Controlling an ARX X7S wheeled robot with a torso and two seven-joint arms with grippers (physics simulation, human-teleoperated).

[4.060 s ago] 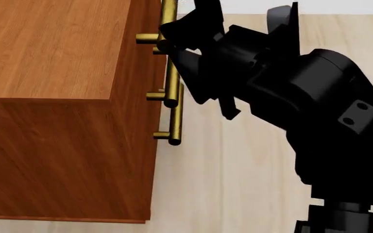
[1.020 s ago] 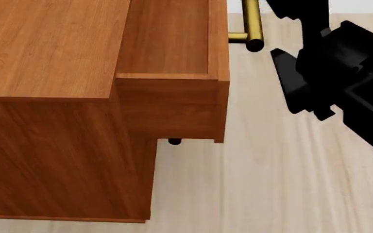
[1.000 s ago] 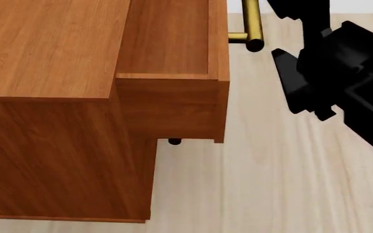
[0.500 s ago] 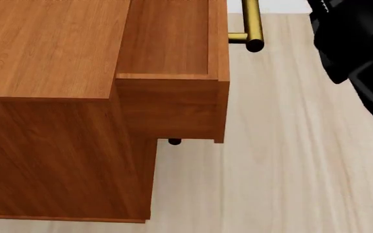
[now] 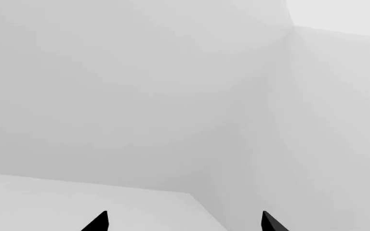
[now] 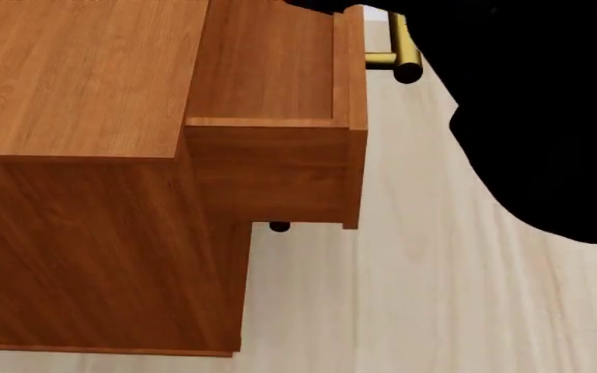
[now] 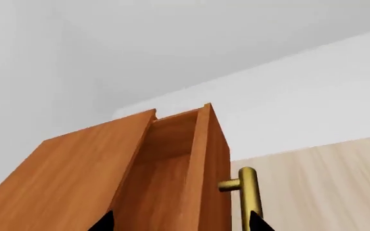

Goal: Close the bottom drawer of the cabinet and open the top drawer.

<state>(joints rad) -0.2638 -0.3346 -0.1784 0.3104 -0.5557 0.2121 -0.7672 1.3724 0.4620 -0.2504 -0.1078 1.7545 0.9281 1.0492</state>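
Cabinet (image 6: 81, 155) of reddish-brown wood grain stands on a pale plank floor (image 6: 434, 295), seen from above and slightly to one side. Its top drawer (image 6: 277, 116) is pulled well out from the cabinet body, showing a bare wooden interior. A brass bar handle (image 6: 406, 56) sticks out from the drawer's front, only its lower end visible in the head view. Below the open drawer's front edge, the dark tip of a lower handle (image 6: 279, 227) peeks out close against the cabinet face; the bottom drawer itself is hidden beneath, so whether it sits flush cannot be told for certain.

A large black mass, the robot's right arm (image 6: 547, 116), fills the upper right of the head view, close to the brass handle.

From the right wrist camera, the right pincer (image 7: 179, 222) shows only two dark fingertips, set apart with nothing between them. Beyond them lie the open top drawer (image 7: 172, 173) and its brass handle (image 7: 248, 197), against a white wall.

The left wrist camera shows the left pincer (image 5: 183, 222) as two dark tips, likewise spread apart and holding nothing, pointed at a plain white room corner.
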